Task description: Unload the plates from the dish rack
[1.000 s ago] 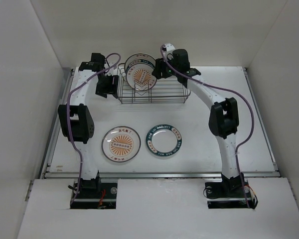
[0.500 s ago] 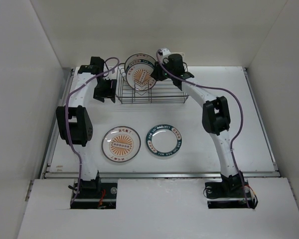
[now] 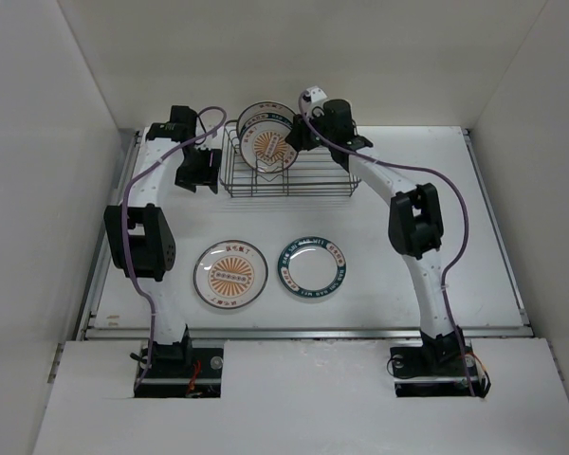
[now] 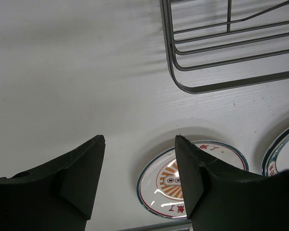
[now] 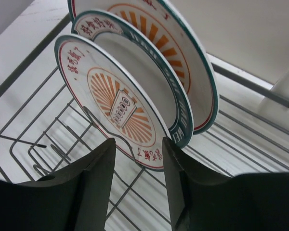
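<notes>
The dish rack [image 3: 289, 178] stands at the back of the table. Three plates stand upright in its left part: a front sunburst plate [image 5: 111, 103], a teal-rimmed plate [image 5: 151, 82] behind it, and a larger sunburst plate [image 5: 183, 57] at the back. My right gripper [image 5: 138, 144] is open, the front plate's edge between its jaws. Two plates lie flat on the table: a sunburst plate [image 3: 230, 273] and a teal-rimmed plate [image 3: 312, 266]. My left gripper [image 4: 139, 142] is open and empty, left of the rack [image 4: 221, 53], above bare table.
White walls close in the table on the left, back and right. The rack's right half holds no plates. The left gripper [image 3: 197, 171] hangs close to the rack's left end.
My right gripper has moved down slightly at the standing plates. My left arm has shifted slightly left, away from the rack. The plates have not moved.
</notes>
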Controlling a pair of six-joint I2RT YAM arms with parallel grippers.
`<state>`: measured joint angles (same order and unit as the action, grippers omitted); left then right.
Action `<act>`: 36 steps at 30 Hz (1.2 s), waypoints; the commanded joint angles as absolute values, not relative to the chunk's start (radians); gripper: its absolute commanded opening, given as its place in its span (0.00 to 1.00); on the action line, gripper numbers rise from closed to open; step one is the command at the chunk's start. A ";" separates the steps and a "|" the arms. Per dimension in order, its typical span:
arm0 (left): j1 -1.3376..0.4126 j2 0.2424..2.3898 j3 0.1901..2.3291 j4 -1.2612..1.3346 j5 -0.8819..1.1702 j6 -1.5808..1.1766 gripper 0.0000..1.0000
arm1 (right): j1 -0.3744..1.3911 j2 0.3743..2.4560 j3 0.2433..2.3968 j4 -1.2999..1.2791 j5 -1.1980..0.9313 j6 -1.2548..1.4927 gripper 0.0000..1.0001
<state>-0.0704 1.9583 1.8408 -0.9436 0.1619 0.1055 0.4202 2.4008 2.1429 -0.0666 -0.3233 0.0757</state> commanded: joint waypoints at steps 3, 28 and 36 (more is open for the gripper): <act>-0.067 1.881 1.841 -0.954 0.144 0.114 0.57 | 0.420 2.364 2.201 0.000 -0.320 0.049 0.50; -0.077 1.901 1.839 -0.965 0.126 0.114 0.57 | 0.420 2.488 2.232 0.023 -0.371 0.132 0.15; -0.077 1.901 1.830 -0.965 0.126 0.114 0.57 | 0.411 2.375 2.134 0.081 -0.385 0.083 0.00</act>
<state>-0.0719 1.9388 1.8400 -0.9482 0.1333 0.1070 0.4065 2.4771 2.1429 0.0380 -0.3649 0.0929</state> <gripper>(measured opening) 0.567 0.197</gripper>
